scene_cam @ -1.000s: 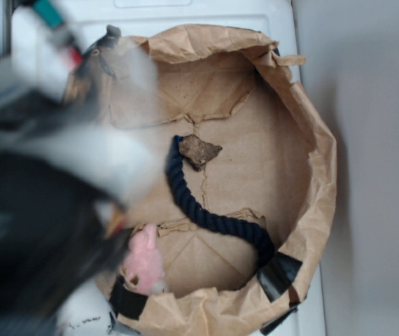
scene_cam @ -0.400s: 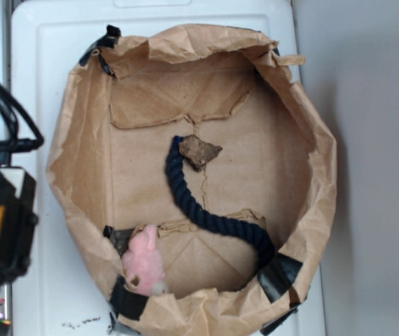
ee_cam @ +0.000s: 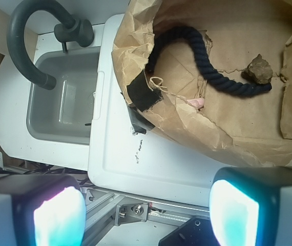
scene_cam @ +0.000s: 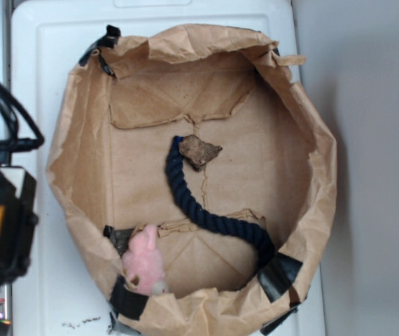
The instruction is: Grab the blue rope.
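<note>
crinkled matt brown paper bag (scene_cam: 311, 133), twisted-strand blue rope (scene_cam: 185, 199), fuzzy pink plush toy (scene_cam: 145, 260), smooth white plastic tray (scene_cam: 38, 63).

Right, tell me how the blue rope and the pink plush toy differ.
The blue rope is dark navy, twisted and long, curving across the bag floor; the pink plush toy is pale pink, fuzzy and compact, tucked against the wall. The rope's end touches a brown lump; the toy doesn't. Both lie inside the paper bag.

Blue rope (scene_cam: 206, 210): thick dark navy twisted strands, long, lying loose in an S-like curve on the floor of the brown paper bag. One end touches a small brown lump, the other reaches the bag wall by a black tape patch.
</note>
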Robot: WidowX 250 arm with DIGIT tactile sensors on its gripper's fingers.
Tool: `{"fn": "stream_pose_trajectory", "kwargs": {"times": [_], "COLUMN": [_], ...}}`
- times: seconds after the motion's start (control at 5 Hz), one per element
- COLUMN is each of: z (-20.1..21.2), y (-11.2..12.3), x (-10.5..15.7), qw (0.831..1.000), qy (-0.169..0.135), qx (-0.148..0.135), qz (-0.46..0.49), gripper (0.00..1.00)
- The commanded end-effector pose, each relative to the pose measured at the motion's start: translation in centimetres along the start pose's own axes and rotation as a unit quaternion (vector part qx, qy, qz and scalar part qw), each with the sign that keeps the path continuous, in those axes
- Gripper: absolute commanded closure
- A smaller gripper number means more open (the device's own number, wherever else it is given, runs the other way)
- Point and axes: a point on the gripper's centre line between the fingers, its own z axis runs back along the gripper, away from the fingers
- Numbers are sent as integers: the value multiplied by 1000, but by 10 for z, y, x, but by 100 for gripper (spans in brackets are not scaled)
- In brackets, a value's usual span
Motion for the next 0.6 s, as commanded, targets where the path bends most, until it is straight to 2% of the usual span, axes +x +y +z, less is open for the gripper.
{"fn": "stream_pose_trajectory", "kwargs": {"times": [0.0, 0.2, 0.4], "z": [-11, -20, -20], "y": [38, 46, 67], "x": [36, 69, 94], "qw": [1000, 999, 999], "qy": [12, 15, 10], "qx": [1, 1, -1], "qz": [26, 34, 53], "gripper": [0, 0, 0]}}
